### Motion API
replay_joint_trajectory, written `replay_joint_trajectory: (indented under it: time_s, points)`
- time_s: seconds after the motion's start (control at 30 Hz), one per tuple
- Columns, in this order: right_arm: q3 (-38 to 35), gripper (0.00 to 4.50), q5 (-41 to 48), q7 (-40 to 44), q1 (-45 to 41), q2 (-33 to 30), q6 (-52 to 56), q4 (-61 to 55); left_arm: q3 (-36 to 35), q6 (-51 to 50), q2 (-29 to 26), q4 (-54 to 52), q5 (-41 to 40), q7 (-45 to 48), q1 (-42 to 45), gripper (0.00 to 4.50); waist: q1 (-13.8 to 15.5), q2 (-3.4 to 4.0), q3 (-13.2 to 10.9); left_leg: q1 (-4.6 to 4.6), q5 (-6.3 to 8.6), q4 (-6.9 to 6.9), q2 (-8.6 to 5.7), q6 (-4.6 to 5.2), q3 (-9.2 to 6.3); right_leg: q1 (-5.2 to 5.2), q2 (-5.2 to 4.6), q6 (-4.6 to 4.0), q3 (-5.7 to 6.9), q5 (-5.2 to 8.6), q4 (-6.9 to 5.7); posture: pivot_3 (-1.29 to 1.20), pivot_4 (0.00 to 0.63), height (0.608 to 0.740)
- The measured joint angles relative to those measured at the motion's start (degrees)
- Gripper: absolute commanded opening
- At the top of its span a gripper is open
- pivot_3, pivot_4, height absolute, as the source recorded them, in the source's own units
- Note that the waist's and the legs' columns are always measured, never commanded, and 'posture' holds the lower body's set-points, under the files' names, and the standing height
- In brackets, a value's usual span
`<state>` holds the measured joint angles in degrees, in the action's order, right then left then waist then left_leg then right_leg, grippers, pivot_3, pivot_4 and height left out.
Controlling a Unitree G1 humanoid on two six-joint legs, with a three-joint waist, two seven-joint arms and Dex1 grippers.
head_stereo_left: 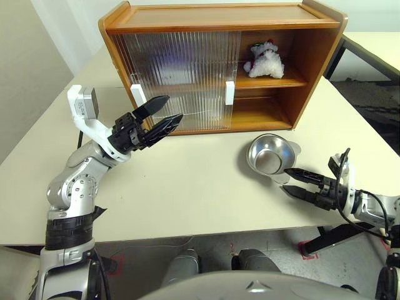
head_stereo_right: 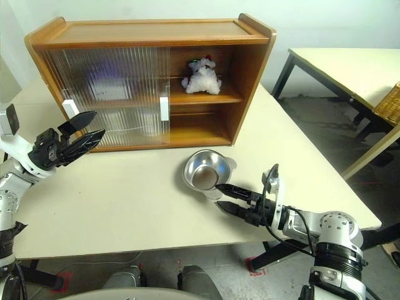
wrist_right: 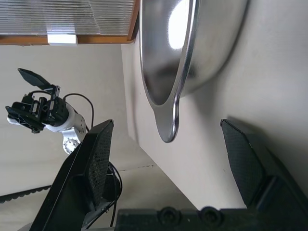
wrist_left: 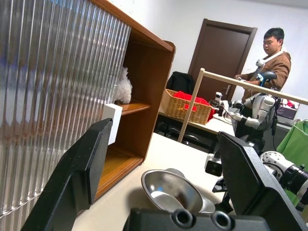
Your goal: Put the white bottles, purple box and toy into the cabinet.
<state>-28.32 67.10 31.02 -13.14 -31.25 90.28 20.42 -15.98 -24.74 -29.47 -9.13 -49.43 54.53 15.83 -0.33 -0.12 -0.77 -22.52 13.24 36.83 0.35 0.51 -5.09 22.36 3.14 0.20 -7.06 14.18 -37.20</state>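
The wooden cabinet [head_stereo_left: 219, 25] stands at the back of the table, its ribbed sliding doors covering the left part and the right part open. The toy [head_stereo_left: 265, 60], a white plush snowman, sits on the upper shelf in the open part. My left gripper [head_stereo_left: 175, 107] hovers open and empty in front of the doors, close to the left white handle [head_stereo_left: 137, 94]. Near the table's front right, my right gripper [head_stereo_left: 285, 179] stands open and empty, its tips just short of a steel bowl [head_stereo_left: 270, 155]. The white bottles and the purple box seem to be inside the cabinet, blurred behind the ribbed doors.
The bowl's small handle [wrist_right: 168, 120] points between my right fingers. A second white handle [head_stereo_left: 229, 92] marks the edge of the doors. Beyond the table's right edge stand another table [head_stereo_right: 350, 69] and a wicker basket [head_stereo_right: 390, 103]. A person [wrist_left: 272, 57] stands far off.
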Motion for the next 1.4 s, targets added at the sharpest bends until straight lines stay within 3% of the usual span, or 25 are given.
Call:
replay_joint_trajectory:
  time_s: [0.5, 0.63, 0.9, 0.93, 1.4]
  points:
    - [0.0, 4.46, -2.8, 0.5, -3.5, 1.8, 0.0, 2.4, -0.3, -0.2, -0.4, -1.0, 0.0, -0.7, 0.0, 4.5, 0.3, -0.01, 0.0, 0.01, -0.02, 0.0, -0.01, 0.04, -0.04, -0.01, 0.01, 0.01, 0.02, -0.01, -0.01, 0.02, 0.018, 0.74]
    - [0.0, 3.36, -3.3, 1.0, -3.7, 1.8, -0.1, 2.9, -0.3, -0.2, -0.4, -1.0, 0.0, -0.7, 0.1, 4.5, 0.3, -0.02, 0.0, 0.02, -0.03, 0.01, -0.01, 0.05, -0.04, -0.03, 0.01, 0.02, 0.02, -0.02, -0.01, 0.02, 0.017, 0.74]
    - [0.0, 0.2, -5.1, 1.4, -4.0, 2.1, -0.5, 3.8, -0.3, -0.2, -0.5, -1.0, 0.0, -0.6, 0.5, 4.5, 0.3, -0.02, 0.0, 0.06, -0.04, 0.01, -0.01, 0.06, -0.04, -0.05, 0.02, 0.03, 0.03, -0.03, -0.01, 0.02, 0.018, 0.74]
    - [-0.1, 0.05, -5.0, 2.1, -4.2, 2.2, -0.7, 3.9, -0.3, -0.2, -0.6, -1.0, 0.0, -0.6, 0.5, 4.5, 0.2, -0.02, 0.0, 0.08, -0.04, 0.01, -0.01, 0.07, -0.04, -0.07, 0.03, 0.04, 0.02, -0.03, -0.02, 0.02, 0.018, 0.74]
    - [-1.7, 0.05, -7.0, 3.1, -7.8, 2.3, -1.3, 5.5, -0.5, -0.2, -0.7, -0.2, 0.2, 0.1, 1.1, 4.5, 0.3, -0.07, 0.1, 0.2, -0.08, 0.03, -0.02, 0.12, -0.08, -0.2, 0.03, 0.0, 0.03, -0.11, -0.03, -0.01, 0.0, 0.74]
